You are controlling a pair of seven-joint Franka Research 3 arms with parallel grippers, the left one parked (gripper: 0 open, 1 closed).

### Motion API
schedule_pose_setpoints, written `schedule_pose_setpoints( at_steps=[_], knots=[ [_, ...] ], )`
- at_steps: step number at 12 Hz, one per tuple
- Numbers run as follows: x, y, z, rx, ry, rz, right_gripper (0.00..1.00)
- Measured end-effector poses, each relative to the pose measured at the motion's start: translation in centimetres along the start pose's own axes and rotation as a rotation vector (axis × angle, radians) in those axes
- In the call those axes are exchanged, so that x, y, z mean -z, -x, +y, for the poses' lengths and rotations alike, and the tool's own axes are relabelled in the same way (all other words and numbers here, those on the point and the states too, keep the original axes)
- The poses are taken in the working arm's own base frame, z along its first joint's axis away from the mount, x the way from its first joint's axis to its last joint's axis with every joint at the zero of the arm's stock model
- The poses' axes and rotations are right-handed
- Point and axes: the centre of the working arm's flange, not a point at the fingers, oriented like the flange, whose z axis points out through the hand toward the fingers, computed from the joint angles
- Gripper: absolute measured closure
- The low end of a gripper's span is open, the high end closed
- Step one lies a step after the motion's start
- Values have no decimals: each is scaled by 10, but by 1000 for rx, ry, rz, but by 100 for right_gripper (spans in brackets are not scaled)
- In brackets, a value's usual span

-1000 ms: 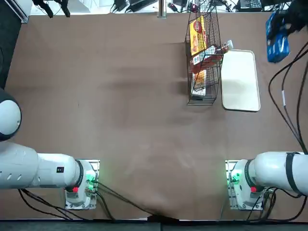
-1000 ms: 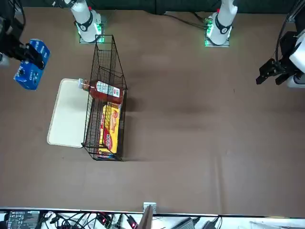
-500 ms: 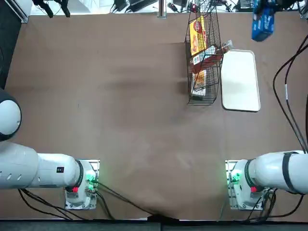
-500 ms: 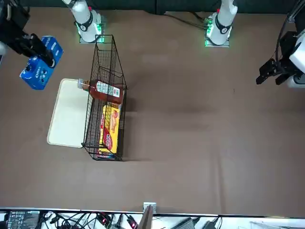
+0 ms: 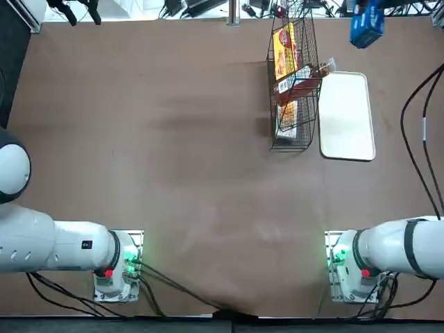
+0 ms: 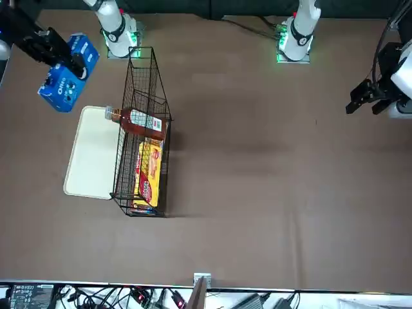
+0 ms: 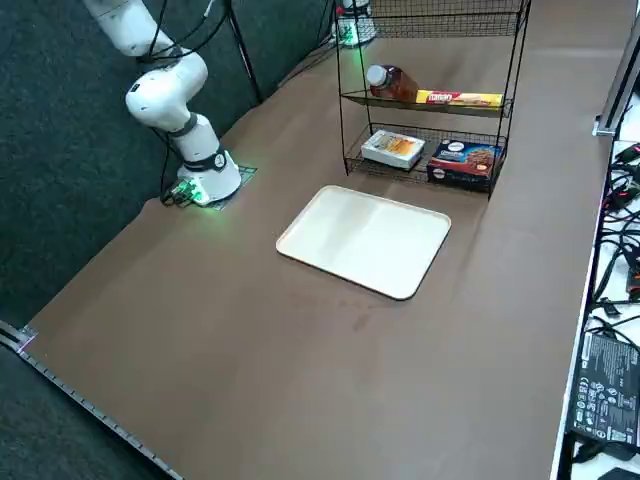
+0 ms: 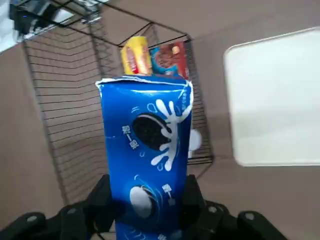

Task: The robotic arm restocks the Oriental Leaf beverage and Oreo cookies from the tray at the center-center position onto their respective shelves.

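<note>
My right gripper is shut on the Oreo cookies, a blue pack held in the air. In the front view the gripper and the pack hang beyond the far end of the white tray, just off the rack's corner. The tray lies bare beside the black wire shelves. The Oriental Leaf beverage lies on its side on a middle tier, its white cap poking out toward the tray.
On the shelves, a yellow-and-red pack lies beside the bottle, and a pale box and a dark box sit on the tier below. Black cables trail over the table right of the tray.
My right gripper has carried the Oreo pack from the right of the tray toward the table's far edge and in toward the shelves. Tray, bottle and shelves have not moved.
</note>
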Motion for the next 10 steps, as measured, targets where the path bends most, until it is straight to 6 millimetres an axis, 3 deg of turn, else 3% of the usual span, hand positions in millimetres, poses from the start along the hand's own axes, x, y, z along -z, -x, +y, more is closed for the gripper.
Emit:
schedule_pose_setpoints(
  at_steps=[3,8,10],
  knots=[
    [-23,-2,-30,-5,-45,-48,37],
    [-79,-5,-78,6,-45,-85,37],
    [-96,-6,-87,15,-35,-106,37]
  ],
)
